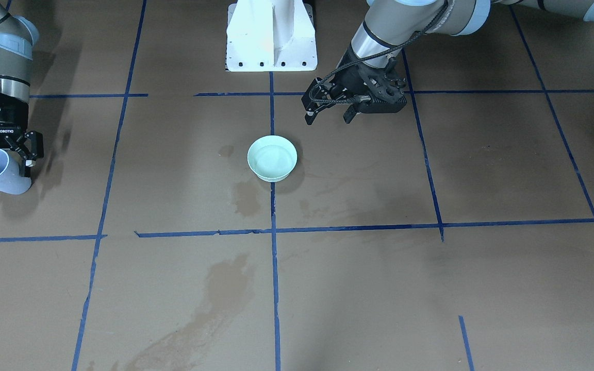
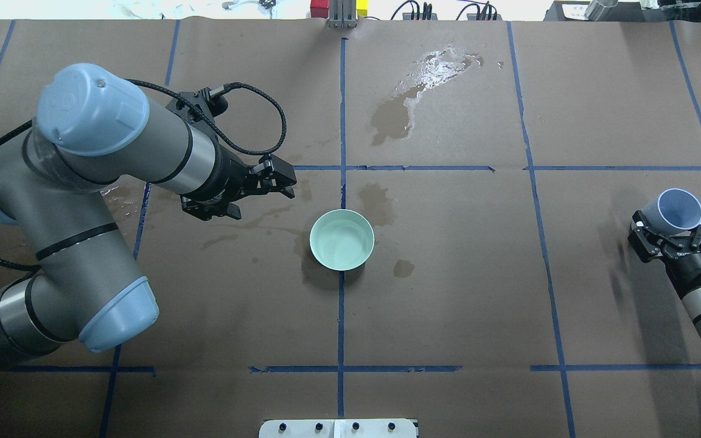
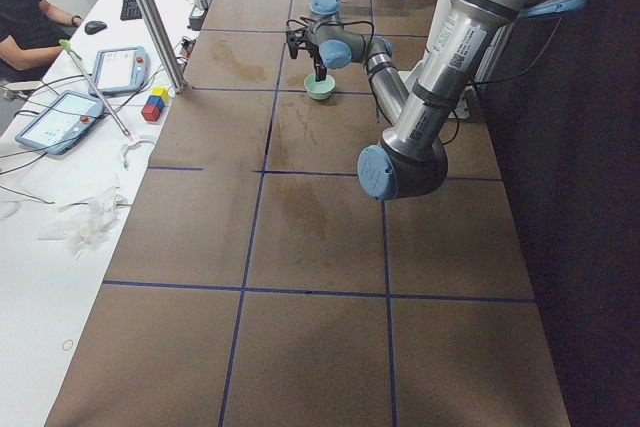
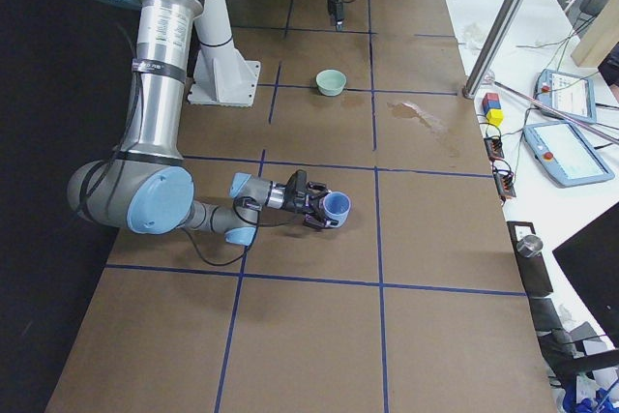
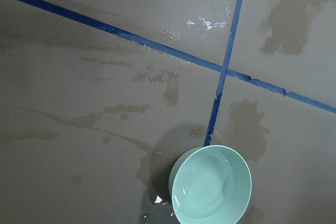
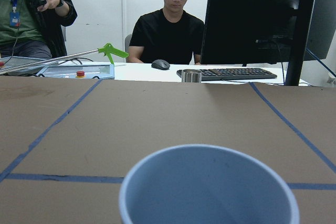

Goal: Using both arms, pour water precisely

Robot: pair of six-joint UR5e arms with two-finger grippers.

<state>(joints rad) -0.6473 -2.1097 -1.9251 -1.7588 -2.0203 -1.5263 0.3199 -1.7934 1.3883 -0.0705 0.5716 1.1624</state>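
Well apart from the bowl (image 2: 342, 239), right hand (image 2: 669, 236) is open around cup (image 2: 679, 210).

A white pedestal (image 1: 271, 38) stands on the brown, blue-taped table (image 1: 503, 165).

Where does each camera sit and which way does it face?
Front-facing: across the table, steeply down on the mint-green bowl; left gripper at view's right.
Overhead: above the table, facing down; right gripper is open around the blue cup.
Exterior left: table's end, along it; left arm nearest.
Exterior right: opposite end; right arm nearest.
Left wrist: down on the bowl; no fingers show.
Right wrist: over the cup's rim toward a seated operator; no fingers show.
Shared: front-facing and overhead both show bowl and cup, mirrored.
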